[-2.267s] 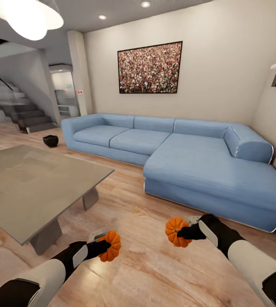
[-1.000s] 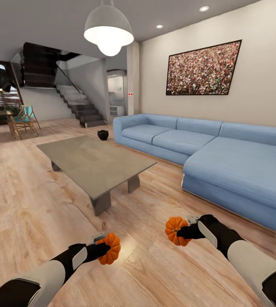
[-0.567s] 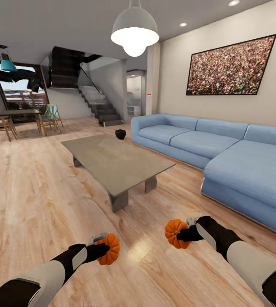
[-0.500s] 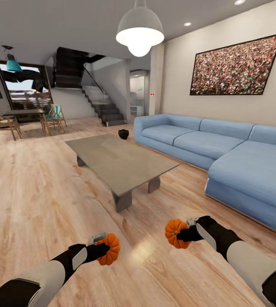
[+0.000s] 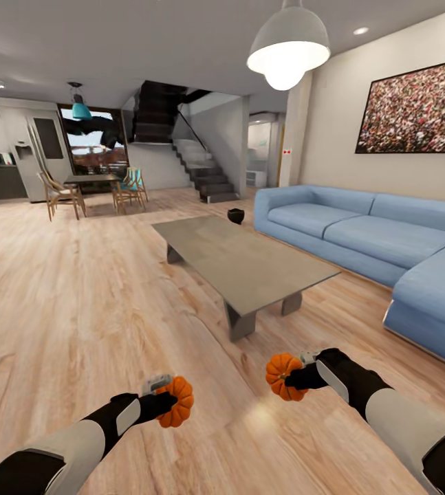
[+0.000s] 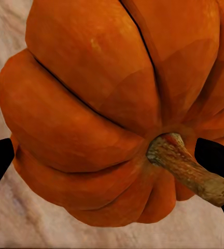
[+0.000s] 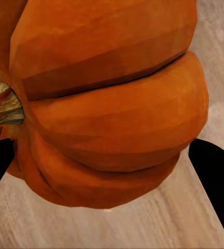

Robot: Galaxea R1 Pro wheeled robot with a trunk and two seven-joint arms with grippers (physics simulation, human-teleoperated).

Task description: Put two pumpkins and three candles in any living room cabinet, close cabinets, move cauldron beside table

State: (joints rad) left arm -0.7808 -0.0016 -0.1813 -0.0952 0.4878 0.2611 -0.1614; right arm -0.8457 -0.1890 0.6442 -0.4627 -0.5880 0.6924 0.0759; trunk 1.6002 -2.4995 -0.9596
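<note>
My left gripper (image 5: 166, 402) and right gripper (image 5: 292, 377) each clamp a pumpkin (image 5: 177, 402) (image 5: 281, 375) above the floor (image 5: 78, 302); carrying them, next I must find a cabinet.

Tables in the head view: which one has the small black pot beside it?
The long low grey coffee table: the small round black cauldron sits on the floor at its far end, by the blue sofa. The dark dining table with wooden chairs stands apart.

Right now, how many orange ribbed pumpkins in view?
2. One orange ribbed pumpkin is clamped in the left gripper; the other is in the right gripper, both above the wooden floor.
</note>
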